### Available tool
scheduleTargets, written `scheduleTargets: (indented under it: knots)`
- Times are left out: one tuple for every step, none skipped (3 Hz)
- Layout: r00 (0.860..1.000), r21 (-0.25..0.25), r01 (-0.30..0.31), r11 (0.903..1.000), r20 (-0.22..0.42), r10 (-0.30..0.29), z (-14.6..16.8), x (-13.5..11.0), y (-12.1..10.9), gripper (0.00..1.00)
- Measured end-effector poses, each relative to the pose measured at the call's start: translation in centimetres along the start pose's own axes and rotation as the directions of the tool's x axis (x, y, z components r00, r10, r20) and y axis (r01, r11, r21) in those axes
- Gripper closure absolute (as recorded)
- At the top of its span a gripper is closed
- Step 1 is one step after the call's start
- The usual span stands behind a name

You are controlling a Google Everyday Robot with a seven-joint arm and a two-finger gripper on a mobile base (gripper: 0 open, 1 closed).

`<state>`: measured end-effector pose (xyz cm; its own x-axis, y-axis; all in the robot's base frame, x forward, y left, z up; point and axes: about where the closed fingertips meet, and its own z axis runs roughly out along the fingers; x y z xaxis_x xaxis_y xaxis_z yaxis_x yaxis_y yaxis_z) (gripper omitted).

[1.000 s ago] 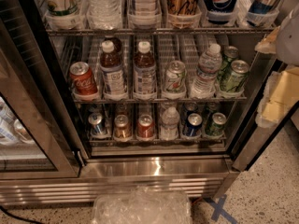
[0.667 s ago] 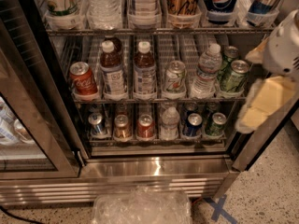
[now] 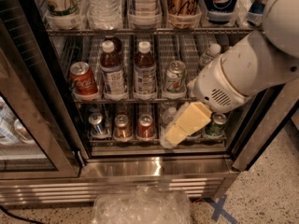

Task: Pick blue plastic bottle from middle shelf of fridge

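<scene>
The fridge stands open, its wire shelves full of drinks. On the middle shelf stand two alike plastic bottles with white caps, dark reddish-brown drink and pale labels, one left and one right. My white arm reaches in from the upper right. My gripper, with yellowish pads, hangs in front of the bottom shelf, below and to the right of the two bottles and apart from them. It holds nothing that I can see.
A red Coke can and a silver can flank the bottles. A clear water bottle is partly hidden by my arm. Cans line the bottom shelf. The glass door is shut at left. A plastic bag lies on the floor.
My arm has swung in from the right edge, leftward and down across the fridge front. It now covers the right end of the middle shelf.
</scene>
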<state>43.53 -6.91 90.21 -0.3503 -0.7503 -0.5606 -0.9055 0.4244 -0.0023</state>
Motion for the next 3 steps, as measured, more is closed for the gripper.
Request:
scheduleTargets:
  knots:
    - [1.000,0.006,0.003,1.0000,0.010,-0.003,-0.1,-0.4,0.0,0.00]
    - [1.000,0.020,0.007,0.9998,0.025,-0.008,0.5,-1.2,0.8,0.00]
    - [0.989,0.005,-0.119,0.9928,0.091,0.118,3.4,-2.4,4.2,0.00]
